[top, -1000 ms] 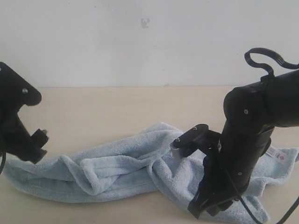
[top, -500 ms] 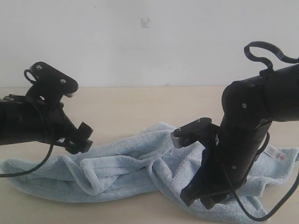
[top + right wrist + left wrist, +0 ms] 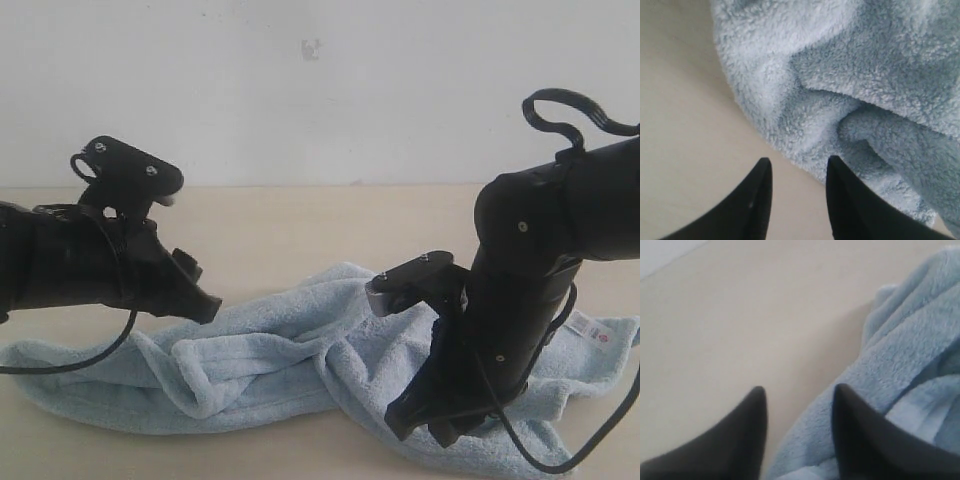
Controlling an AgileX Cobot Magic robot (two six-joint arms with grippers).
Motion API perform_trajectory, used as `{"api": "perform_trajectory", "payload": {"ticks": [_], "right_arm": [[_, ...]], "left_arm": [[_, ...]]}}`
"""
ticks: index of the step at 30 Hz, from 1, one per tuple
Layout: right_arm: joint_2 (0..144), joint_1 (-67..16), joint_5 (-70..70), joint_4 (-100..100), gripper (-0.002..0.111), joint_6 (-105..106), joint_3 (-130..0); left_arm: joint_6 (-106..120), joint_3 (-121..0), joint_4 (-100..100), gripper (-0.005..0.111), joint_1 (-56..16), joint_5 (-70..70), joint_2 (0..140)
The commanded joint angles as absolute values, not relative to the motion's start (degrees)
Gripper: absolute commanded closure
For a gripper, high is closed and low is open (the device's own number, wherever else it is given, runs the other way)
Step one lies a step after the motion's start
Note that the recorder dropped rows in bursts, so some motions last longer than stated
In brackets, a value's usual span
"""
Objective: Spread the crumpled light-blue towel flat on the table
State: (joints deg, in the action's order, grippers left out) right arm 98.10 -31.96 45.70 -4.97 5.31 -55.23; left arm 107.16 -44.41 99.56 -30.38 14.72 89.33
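One crumpled towel (image 3: pixel 260 360); left pincer (image 3: pixel 799 387), right pincer (image 3: pixel 798 158) seemingly parted.

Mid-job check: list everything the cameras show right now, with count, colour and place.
towel: one, light blue, crumpled in a long heap across the near part of the table
tag: one, white with red print, on the towel's right-hand corner in the exterior view
table: one, pale beige, under the towel
wall: one, whitish grey, behind the table
left arm: one, black, over the towel's left part
right arm: one, black, over its right part
left gripper: one, black, jaws apart at the towel's edge
right gripper: one, black, jaws apart at the towel's edge
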Motion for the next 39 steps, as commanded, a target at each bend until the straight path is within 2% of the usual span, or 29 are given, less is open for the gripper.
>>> {"api": "perform_trajectory", "payload": {"ticks": [1, 5, 10, 11, 15, 20, 25, 30, 36, 39], "right_arm": [[97.58, -31.99, 45.51, -4.63, 0.073, 5.02, -55.47], [97.58, -31.99, 45.51, -4.63, 0.073, 5.02, -55.47], [97.58, -31.99, 45.51, -4.63, 0.073, 5.02, -55.47], [97.58, -31.99, 45.51, -4.63, 0.073, 5.02, -55.47], [97.58, -31.99, 45.29, -4.74, 0.073, 4.91, -55.47], [97.58, -31.99, 45.4, -4.74, 0.073, 4.92, -55.47], [97.58, -31.99, 45.64, -4.96, 0.073, 4.89, -55.47], [97.58, -31.99, 45.74, -5.52, 0.073, 4.89, -55.47], [97.58, -31.99, 46.04, -5.63, 0.073, 4.89, -55.47], [97.58, -31.99, 46.79, -5.63, 0.073, 4.89, -55.47]], "left_arm": [[122.29, -44.19, 99.64, 0.103, -30.49, 24.71, 89.58], [122.18, -43.94, 95.46, 0.102, -30.49, 27.25, 89.48], [122.18, -40.66, 88.04, 0.103, -30.6, 9.71, 87.72], [122.18, -40.24, 88.21, 0.103, -30.94, 9.58, 87.58], [122.18, -42.8, 99.04, 0.103, -31.38, 18.26, 87.58], [111.36, -46.71, 99.95, 0.103, -31.24, 32.31, 87.69], [108.94, -46.81, 99.95, 0.103, -31.01, 29.46, 87.69], [83.39, -46.71, 99.95, 0.103, -29.63, 23.76, 87.69], [24.95, -46.58, 99.95, 0.103, -22.87, 9.95, 87.69], [6.31, -47.02, 95.98, 0.103, -21.08, 11.98, 86.57]]}}
